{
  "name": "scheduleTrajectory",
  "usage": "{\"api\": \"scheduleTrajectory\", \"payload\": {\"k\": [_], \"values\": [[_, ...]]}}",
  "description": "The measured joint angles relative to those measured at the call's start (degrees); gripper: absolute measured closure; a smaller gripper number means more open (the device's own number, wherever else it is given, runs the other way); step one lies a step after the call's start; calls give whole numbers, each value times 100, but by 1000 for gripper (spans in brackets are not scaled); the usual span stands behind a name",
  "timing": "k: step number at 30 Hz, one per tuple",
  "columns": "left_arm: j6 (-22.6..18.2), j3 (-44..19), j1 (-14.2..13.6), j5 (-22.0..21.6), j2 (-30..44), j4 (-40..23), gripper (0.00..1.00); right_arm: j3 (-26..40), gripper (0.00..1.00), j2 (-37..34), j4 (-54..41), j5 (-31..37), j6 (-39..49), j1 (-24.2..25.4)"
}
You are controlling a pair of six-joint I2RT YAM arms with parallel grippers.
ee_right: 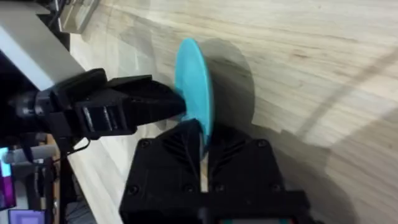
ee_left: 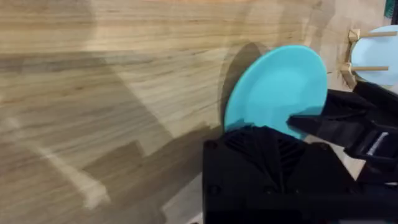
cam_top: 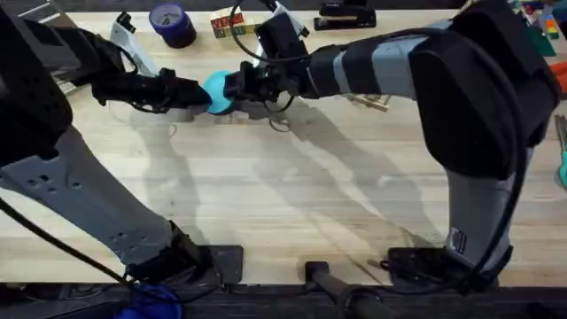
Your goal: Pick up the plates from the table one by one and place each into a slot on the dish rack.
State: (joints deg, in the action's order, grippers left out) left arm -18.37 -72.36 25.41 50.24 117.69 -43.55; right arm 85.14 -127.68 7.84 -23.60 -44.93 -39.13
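Note:
A bright turquoise plate [cam_top: 216,93] stands on edge over the far left of the table [cam_top: 292,195]. My right gripper [cam_top: 236,86] reaches across and is shut on its rim; in the right wrist view the plate [ee_right: 195,78] runs edge-on between its fingers. My left gripper [cam_top: 193,94] is shut on the plate's rim too. A paler blue plate [ee_left: 378,55] stands between the pegs of the dish rack [ee_left: 354,70], just beyond the turquoise one.
Along the far edge lie a dark blue tape roll [cam_top: 173,23], small coloured blocks [cam_top: 230,25] and a black stapler [cam_top: 345,17]. The wide middle and front of the tabletop are bare wood.

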Motion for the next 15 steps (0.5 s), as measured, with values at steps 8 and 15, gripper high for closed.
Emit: {"api": "scheduleTrajectory", "payload": {"k": [8, 15], "values": [[17, 4, 9, 16, 0, 4, 959, 0, 971, 0, 30, -26, -9, 6], [86, 15, 24, 57, 0, 11, 960, 0, 971, 0, 41, -46, -9, 9]]}}
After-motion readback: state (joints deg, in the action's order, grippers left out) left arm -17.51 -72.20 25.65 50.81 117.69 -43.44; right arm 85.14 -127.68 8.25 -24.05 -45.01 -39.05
